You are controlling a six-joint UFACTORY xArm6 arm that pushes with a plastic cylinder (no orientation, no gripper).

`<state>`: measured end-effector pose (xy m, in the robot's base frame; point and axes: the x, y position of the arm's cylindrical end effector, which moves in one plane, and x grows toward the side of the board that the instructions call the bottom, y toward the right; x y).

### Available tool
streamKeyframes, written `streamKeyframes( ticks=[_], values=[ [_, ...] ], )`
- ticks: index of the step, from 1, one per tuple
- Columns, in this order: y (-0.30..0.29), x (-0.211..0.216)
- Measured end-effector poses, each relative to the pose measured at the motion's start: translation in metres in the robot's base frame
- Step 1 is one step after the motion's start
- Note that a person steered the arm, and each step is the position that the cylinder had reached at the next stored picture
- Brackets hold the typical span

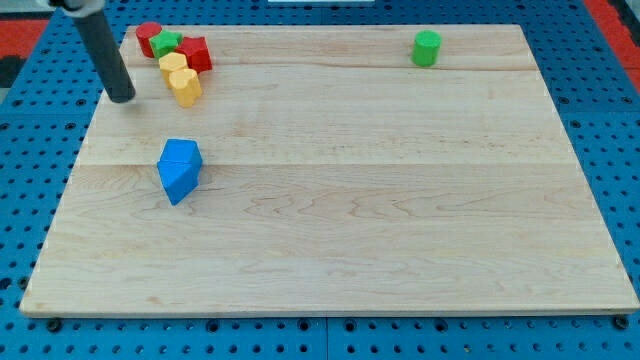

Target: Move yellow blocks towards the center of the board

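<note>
Two yellow blocks sit near the board's top left: a yellow hexagonal block (173, 64) and, touching it just below, a second yellow block (186, 87). My tip (123, 98) is to the left of them, about a block's width from the lower yellow block and not touching it. The dark rod rises from the tip toward the view's top left.
A red cylinder (148, 38), a green star-like block (166, 43) and a red block (195, 53) crowd the top left above the yellow ones. Blue blocks (179, 169) lie lower left. A green cylinder (426, 47) stands top right. The wooden board (400, 200) rests on blue pegboard.
</note>
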<state>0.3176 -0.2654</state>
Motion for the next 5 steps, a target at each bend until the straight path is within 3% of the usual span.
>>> streamKeyframes(
  ticks=[1,5],
  values=[
    [0.005,-0.030],
    [0.084,-0.047]
  ],
)
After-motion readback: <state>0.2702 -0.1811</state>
